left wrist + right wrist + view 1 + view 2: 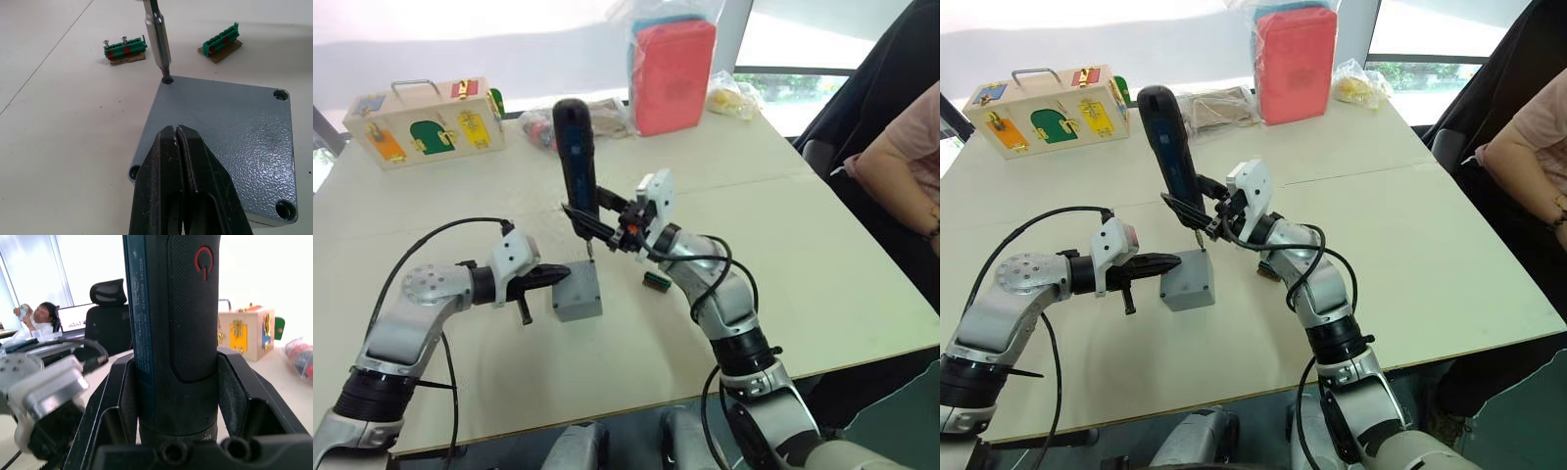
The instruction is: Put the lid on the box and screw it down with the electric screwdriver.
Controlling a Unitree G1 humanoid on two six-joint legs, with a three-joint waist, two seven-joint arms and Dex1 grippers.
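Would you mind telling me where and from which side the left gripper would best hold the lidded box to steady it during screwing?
Grip the box by its side walls, coming in level from the robot's left, probably. Its flat lid offers no edge, and the electric screwdriver bit sits in a far corner hole. The left gripper, fingers shut, is at the left lid edge.

Electric screwdriver (pixel 176 333): red power symbol; small print "04/2026".
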